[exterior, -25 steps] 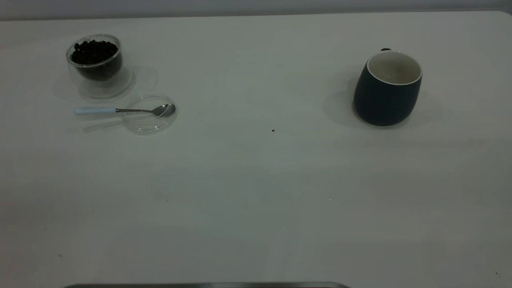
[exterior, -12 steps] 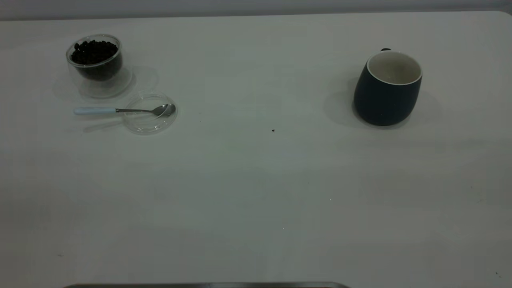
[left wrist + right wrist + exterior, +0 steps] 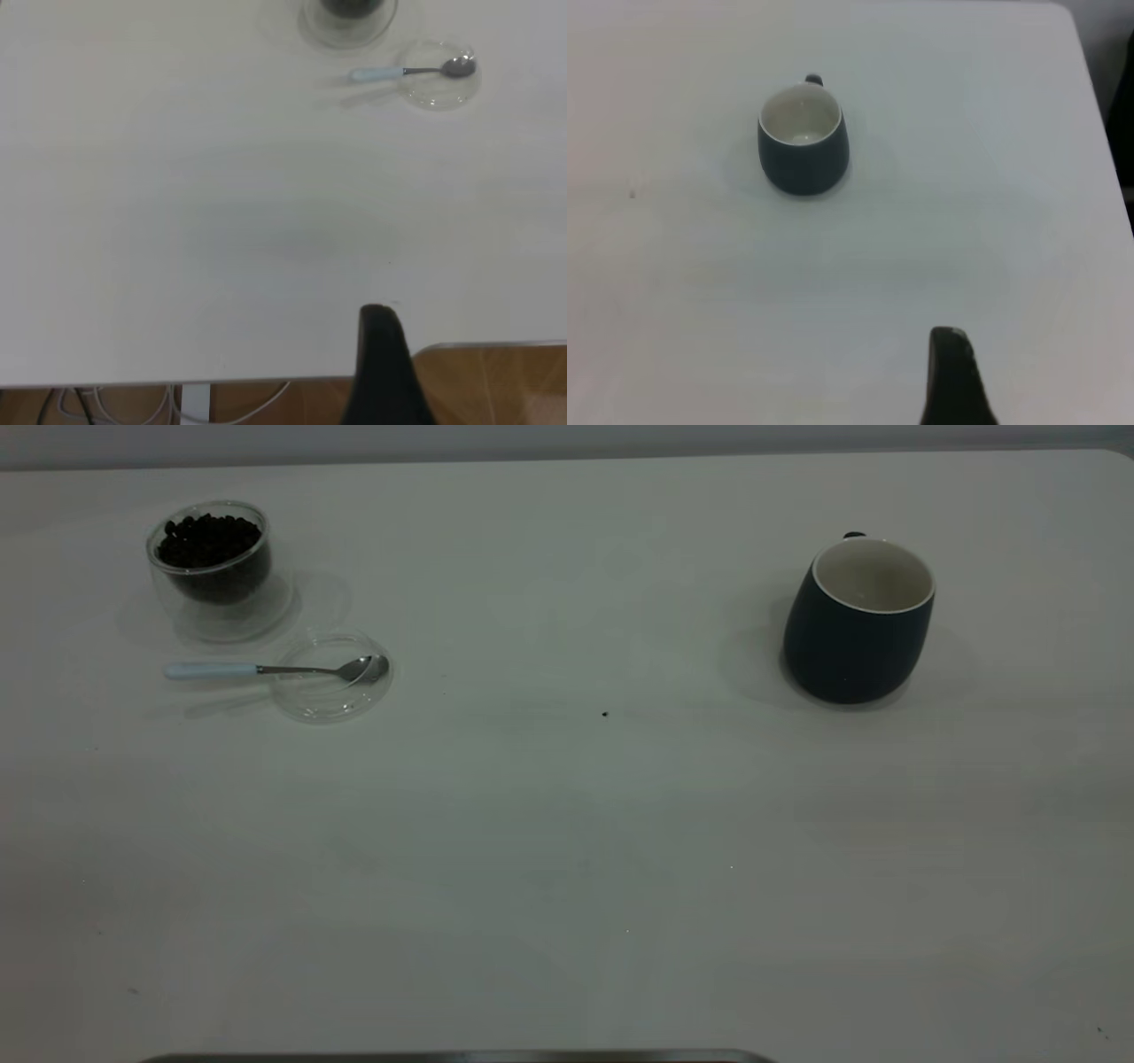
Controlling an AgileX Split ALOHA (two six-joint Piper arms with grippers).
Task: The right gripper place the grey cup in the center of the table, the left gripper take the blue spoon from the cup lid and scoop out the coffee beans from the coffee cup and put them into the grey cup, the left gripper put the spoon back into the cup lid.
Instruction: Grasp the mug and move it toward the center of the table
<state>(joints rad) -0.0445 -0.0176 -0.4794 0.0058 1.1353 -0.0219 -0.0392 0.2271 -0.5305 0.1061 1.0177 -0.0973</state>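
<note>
My first job is the grey cup (image 3: 858, 622), and it stands upright and empty on the right side of the table (image 3: 567, 850), well apart from the centre where it has to go. Its handle points away toward the far edge, just peeking over the rim. My right gripper (image 3: 952, 376) hangs back near the table's front edge, with the cup ahead of it across bare tabletop; only one dark finger shows, so I cannot tell whether I am wide or narrow there. That arm is plainly the nearer one to the cup.

On the far left sits the coffee cup (image 3: 209, 560), heaped with coffee beans (image 3: 209, 538). Just beside it, nearer the front, lies the cup lid (image 3: 330, 677), with the blue spoon (image 3: 276, 669) resting across it: bowl inside the lid, pale handle jutting over the rim, running left to right. My left gripper (image 3: 383, 367) waits at the table's front edge, well apart from the spoon; again I cannot tell its opening.

I judge that nothing has been started: the cup must be reached, gripped and carried leftward to the middle.
</note>
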